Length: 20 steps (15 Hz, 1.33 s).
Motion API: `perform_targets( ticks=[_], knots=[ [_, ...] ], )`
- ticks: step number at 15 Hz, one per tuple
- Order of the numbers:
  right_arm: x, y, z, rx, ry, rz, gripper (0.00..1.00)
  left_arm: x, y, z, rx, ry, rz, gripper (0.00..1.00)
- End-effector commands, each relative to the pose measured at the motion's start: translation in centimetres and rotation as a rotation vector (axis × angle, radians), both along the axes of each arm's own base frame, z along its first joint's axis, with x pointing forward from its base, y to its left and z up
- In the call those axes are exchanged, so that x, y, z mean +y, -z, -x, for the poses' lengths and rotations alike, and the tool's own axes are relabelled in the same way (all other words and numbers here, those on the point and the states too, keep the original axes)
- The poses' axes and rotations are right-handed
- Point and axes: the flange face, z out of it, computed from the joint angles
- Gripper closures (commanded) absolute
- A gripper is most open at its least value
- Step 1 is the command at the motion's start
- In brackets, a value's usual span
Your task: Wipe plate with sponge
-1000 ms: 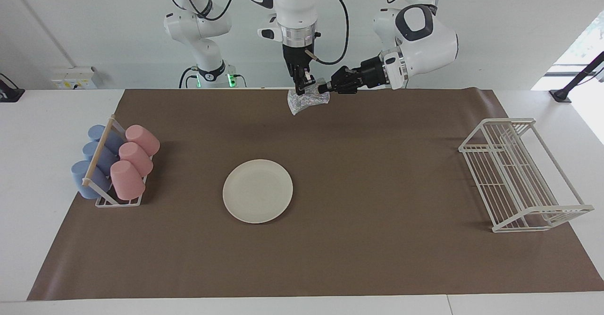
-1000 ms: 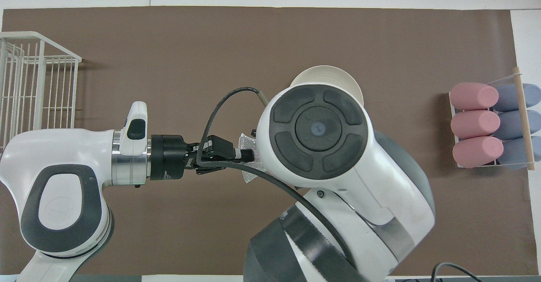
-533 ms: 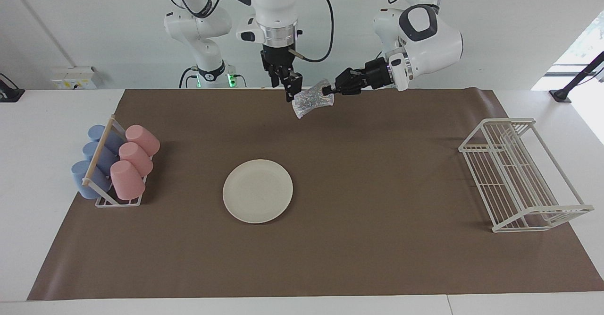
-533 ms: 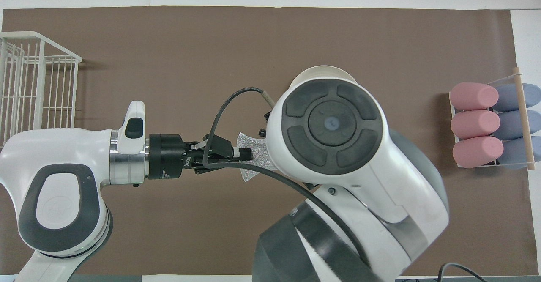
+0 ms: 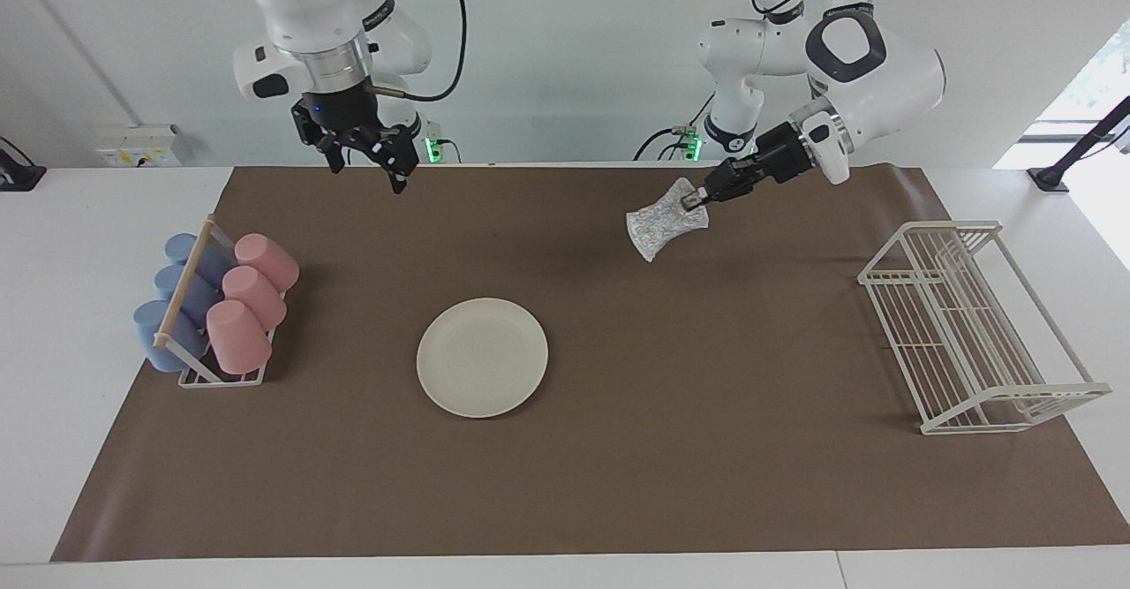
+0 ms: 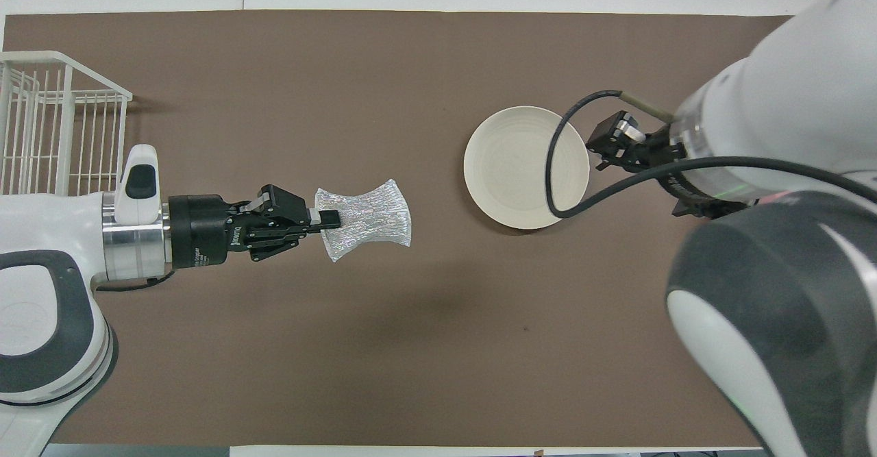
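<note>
Cups [image 5: 231,302], pink and blue, lay on their sides in a small rack [image 5: 221,377] at the right arm's end of the brown mat [image 5: 706,448]. The left gripper [image 5: 694,202] pinched one end of the sponge [image 5: 664,223], held tilted downward over the mat, long axis running away from its fingers. The right gripper [image 5: 366,161] hung with jaws spread, empty. The plate [image 5: 482,357] lay flat mid-mat.

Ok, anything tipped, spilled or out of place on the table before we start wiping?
Nothing stands out. The plate lies flat on the mat, bare. The left hand holds the sponge in the air; the right hand is open and empty. The cups lie stacked in their holder, and the wire rack stands upright.
</note>
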Motion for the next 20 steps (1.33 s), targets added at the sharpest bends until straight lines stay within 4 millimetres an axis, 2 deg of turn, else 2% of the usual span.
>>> perform_targets(
  ticks=[1,3,4,6,7,9,11,15,20],
  knots=[
    [-1.7,-1.3,1.4,0.026,-0.108,-0.001,0.00,1.6,-1.2,-1.5,0.051,0.002,-0.197,1.00],
    [-3.5,-1.5,1.4,0.036,-0.196,-0.005,0.00,3.4,-0.9,-2.0,0.076,-0.006,-0.287,1.00],
    [-4.5,-1.4,1.6,0.037,-0.240,-0.006,0.00,4.6,-1.4,-2.2,0.083,-0.004,-0.312,1.00],
    [-5.4,-0.7,1.4,0.046,-0.296,-0.011,0.00,5.5,-2.1,-3.4,0.074,0.049,-0.438,1.00],
    [-4.3,-0.8,1.4,0.034,-0.323,-0.011,0.00,5.9,-2.8,-4.1,0.084,0.063,-0.495,1.00],
    [-6.0,-0.7,1.0,0.030,-0.308,-0.019,0.00,6.7,-4.0,-5.2,0.092,0.073,-0.635,1.00],
    [-6.5,-0.4,0.8,0.038,-0.349,-0.023,0.00,7.5,-4.9,-5.8,0.108,0.104,-0.748,1.00],
    [-7.3,0.1,1.0,0.055,-0.375,-0.025,0.00,9.1,-5.8,-5.9,0.111,0.154,-1.011,1.00],
    [-9.6,0.0,1.0,0.075,-0.360,-0.034,0.00,12.0,-6.7,-6.1,0.103,0.182,-1.333,1.00]
  ],
)
